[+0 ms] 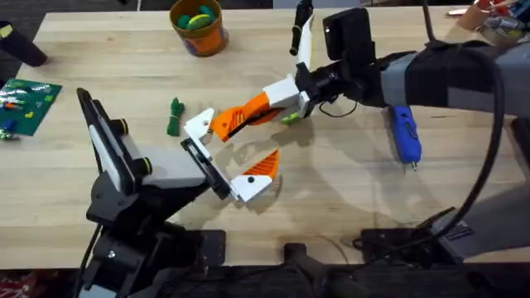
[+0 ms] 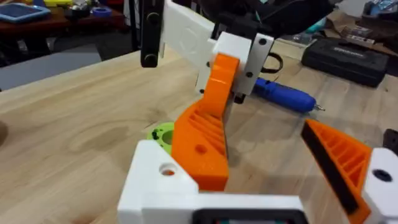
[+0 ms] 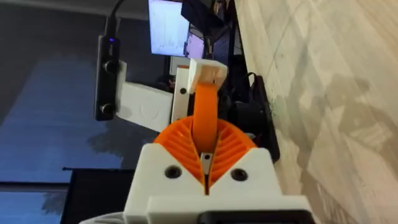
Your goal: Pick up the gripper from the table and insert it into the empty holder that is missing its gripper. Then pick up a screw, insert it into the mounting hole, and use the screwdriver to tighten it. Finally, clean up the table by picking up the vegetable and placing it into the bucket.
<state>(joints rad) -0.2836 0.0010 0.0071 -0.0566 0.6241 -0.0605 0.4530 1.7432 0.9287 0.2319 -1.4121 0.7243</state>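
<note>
Near the holder (image 1: 199, 124), the right gripper (image 1: 291, 97) was clamped on the gripper (image 1: 248, 112), whose tip met the bracket. No writing was legible. Left gripper (image 1: 217, 164) fingers: open.

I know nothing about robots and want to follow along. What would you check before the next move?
1. Right tool grips the orange finger part: ok.
2. Its tip meets the left arm's empty holder: ok.
3. Part fully seated in the holder: cannot tell.
4. Blue screwdriver lies free on the table, beside the right arm: ok.
5. Green toy vegetable put away: not ok, it is on the table.
6. Orange bucket upright: ok.
</note>
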